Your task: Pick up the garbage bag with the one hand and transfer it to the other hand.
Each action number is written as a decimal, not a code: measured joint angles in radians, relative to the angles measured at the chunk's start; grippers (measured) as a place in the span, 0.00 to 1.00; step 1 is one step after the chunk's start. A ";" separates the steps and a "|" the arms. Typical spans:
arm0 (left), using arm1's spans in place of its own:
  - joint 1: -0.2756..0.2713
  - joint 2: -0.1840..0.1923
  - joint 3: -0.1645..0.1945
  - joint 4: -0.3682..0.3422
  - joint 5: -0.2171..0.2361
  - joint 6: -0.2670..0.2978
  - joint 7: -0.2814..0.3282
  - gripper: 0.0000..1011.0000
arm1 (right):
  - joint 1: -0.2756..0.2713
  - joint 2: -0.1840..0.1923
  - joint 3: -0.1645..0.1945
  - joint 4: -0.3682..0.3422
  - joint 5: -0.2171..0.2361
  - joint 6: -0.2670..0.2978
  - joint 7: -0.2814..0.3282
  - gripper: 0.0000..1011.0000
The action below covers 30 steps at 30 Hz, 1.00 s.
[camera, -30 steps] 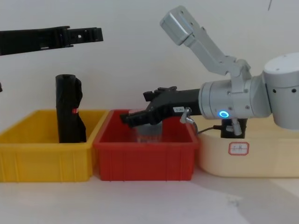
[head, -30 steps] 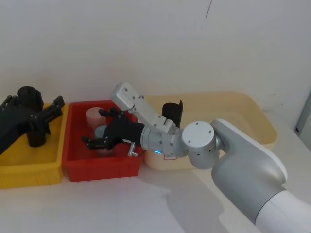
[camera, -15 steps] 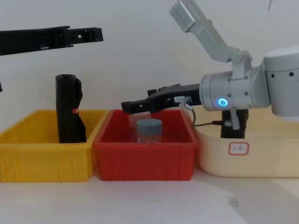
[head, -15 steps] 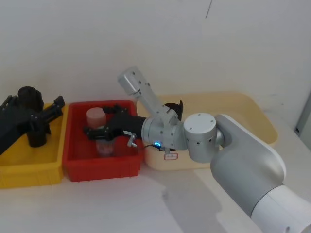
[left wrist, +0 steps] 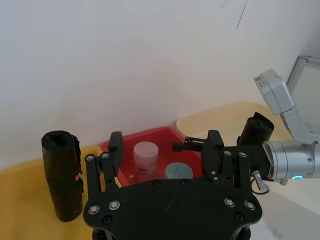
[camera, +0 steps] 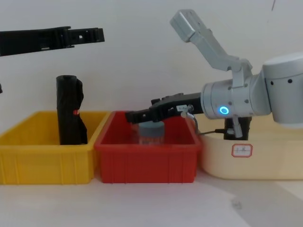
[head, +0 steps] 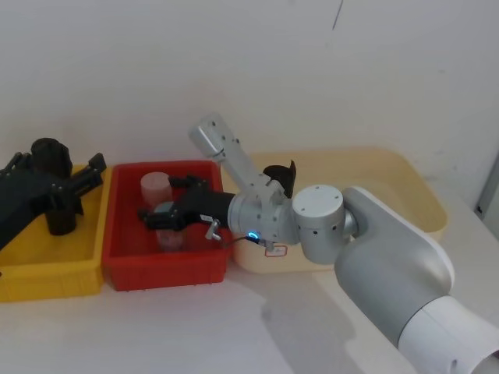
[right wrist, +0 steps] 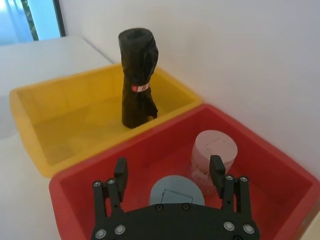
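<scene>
hovering spread above the jar (right wrist: 176, 192) in the red bin (camera: 147, 158), the right gripper (right wrist: 168, 165) seems placed as receiver, since the garbage bag (head: 279, 178) stands untouched in the cream bin (head: 390, 167) behind it, the left gripper (left wrist: 165, 140) spread above the yellow bin (camera: 47, 161).

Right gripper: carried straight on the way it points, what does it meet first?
Probably the red bin's left wall, just past the grey-lidded jar under the right gripper; depth is unclear.
</scene>
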 joint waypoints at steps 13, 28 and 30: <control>0.000 0.000 0.000 0.000 0.000 0.000 0.000 0.99 | 0.007 -0.001 -0.008 0.031 -0.022 -0.014 0.022 0.99; 0.000 0.000 0.000 0.000 0.000 0.000 0.000 0.99 | 0.018 -0.021 0.002 0.058 -0.046 -0.023 -0.006 0.99; 0.000 0.000 0.000 0.000 0.000 0.000 0.000 0.99 | 0.019 -0.022 0.001 0.061 -0.050 -0.023 -0.009 0.99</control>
